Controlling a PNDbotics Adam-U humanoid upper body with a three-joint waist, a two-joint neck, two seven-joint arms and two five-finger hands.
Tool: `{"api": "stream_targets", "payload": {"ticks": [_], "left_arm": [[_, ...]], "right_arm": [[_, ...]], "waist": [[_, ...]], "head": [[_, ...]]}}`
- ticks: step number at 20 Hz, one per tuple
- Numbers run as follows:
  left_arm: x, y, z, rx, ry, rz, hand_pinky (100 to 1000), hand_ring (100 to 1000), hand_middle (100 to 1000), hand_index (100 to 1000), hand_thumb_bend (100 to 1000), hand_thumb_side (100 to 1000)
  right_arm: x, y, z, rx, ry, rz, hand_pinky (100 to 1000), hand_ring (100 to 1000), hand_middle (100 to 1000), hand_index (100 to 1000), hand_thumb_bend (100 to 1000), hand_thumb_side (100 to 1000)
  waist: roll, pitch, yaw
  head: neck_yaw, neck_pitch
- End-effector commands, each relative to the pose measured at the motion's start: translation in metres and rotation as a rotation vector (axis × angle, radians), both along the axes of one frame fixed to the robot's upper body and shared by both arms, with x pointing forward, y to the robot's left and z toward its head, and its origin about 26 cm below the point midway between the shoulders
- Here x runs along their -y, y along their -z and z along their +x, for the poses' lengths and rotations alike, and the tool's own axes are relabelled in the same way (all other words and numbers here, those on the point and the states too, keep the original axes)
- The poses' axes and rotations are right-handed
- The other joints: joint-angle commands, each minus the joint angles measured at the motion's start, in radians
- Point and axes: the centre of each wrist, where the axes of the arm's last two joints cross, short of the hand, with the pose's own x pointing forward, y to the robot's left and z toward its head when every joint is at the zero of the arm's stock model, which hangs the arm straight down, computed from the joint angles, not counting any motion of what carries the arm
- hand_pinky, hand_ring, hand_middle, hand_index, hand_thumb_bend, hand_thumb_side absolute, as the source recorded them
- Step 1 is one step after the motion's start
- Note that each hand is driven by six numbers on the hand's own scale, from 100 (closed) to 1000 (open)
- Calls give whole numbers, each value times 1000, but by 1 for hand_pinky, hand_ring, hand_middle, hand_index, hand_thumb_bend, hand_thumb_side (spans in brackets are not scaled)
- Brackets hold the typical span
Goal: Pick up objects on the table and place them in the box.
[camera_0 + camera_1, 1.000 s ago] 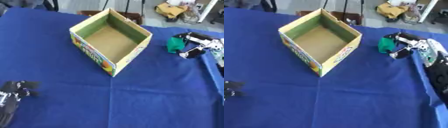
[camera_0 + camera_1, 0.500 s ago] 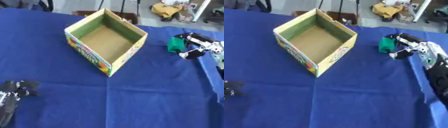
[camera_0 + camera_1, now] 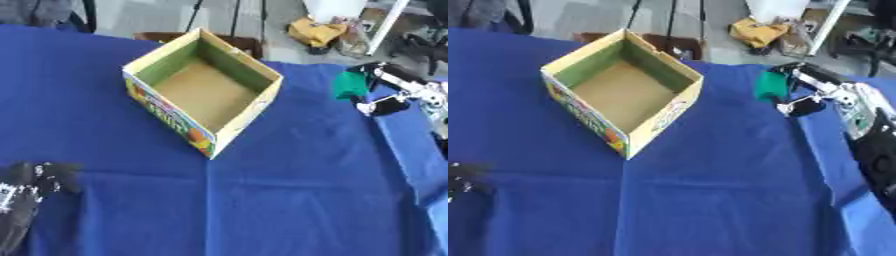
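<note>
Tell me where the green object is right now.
The green object is at the right of both eye views, held in the right robot hand above the blue cloth, to the right of the open cardboard box.

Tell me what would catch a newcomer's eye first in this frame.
The open cardboard box stands out first, sitting empty at the centre-left of the blue tablecloth. Next comes the right hand at the right edge, fingers closed on a small green object held to the box's right. The left hand rests idle at the lower left corner.
</note>
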Motion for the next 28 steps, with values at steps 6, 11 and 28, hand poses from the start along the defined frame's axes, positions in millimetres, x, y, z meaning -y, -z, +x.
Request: {"api": "stream_targets", "payload": {"ticks": [6, 11, 28], "left_arm": [[-2, -1, 0, -11, -1, -8, 623, 805, 576, 618, 441, 1000], [0, 0, -1, -16, 9, -10, 624, 805, 577, 618, 440, 1000], [25, -13, 5, 25, 109, -27, 626, 805, 576, 617, 433, 1000]], "right_arm": [[-16, -55, 2, 142, -104, -21, 601, 618, 458, 392, 100, 100], [-47, -71, 15, 173, -196, -17, 602, 618, 458, 397, 100, 100], [-130, -52, 56, 36, -345, -47, 611, 619, 464, 432, 100, 181]], "waist": [[-6, -51, 1], [-5, -61, 14], [0, -30, 162]], "head": [[3, 3], [-5, -6], [-80, -75]]}}
